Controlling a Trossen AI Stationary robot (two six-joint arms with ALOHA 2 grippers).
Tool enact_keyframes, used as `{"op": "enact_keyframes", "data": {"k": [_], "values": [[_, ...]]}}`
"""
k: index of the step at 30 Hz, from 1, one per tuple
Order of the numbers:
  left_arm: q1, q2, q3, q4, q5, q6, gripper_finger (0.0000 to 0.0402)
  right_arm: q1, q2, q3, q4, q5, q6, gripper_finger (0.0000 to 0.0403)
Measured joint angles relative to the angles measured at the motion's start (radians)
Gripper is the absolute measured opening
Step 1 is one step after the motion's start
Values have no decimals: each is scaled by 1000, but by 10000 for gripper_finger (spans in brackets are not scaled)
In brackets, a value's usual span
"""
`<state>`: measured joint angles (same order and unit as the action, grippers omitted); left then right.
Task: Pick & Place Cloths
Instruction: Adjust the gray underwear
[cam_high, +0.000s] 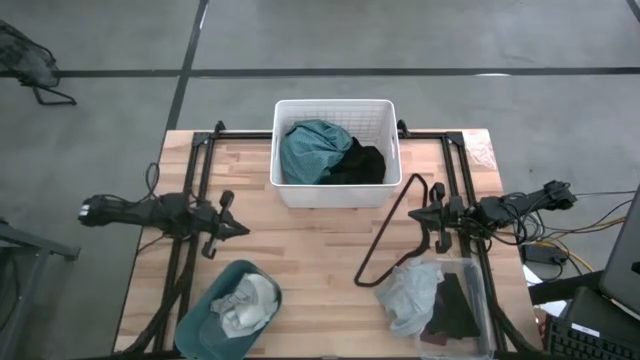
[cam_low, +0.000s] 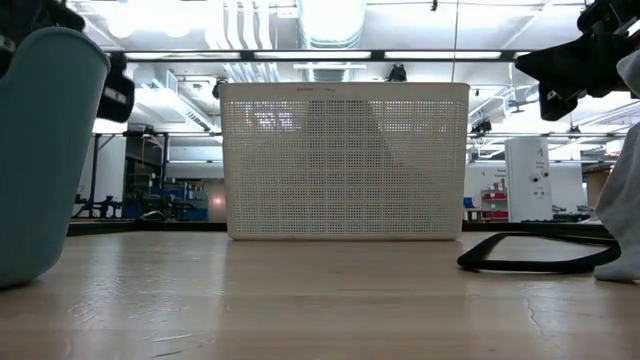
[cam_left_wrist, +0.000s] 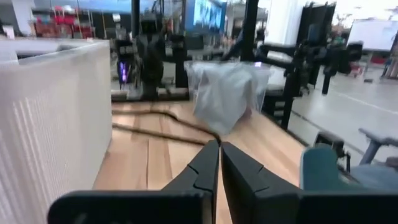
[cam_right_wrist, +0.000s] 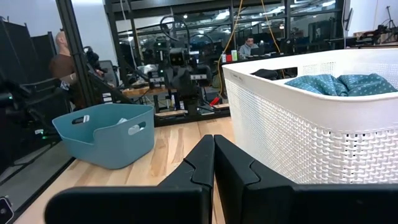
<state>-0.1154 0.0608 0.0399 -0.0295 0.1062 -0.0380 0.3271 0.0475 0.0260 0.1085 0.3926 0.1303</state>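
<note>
The cloths are split three ways: a large teal cloth and a black cloth lie in the white basket at the back of the surface; a pale cloth sits in the teal bin at front left; a grey cloth and dark pieces fill the clear tray at front right, with a black clothes hanger lying beside it. The left pincer hangs over the table behind the bin, clenched and empty; the right pincer hovers by the tray, also clenched and empty. To take the next cloth well, I judge a pincer should spread wide, drop onto a raised fold, and avoid the hanger. No writing is readable.
</note>
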Motion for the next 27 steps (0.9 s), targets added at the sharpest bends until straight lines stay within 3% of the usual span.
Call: {"op": "enact_keyframes", "data": {"k": [22, 27], "values": [[0, 23, -26, 40, -28, 0, 26, 0, 0, 0, 3, 0, -1, 8], [0, 23, -26, 40, -27, 0, 26, -1, 0, 0, 170, 2, 0, 8]]}}
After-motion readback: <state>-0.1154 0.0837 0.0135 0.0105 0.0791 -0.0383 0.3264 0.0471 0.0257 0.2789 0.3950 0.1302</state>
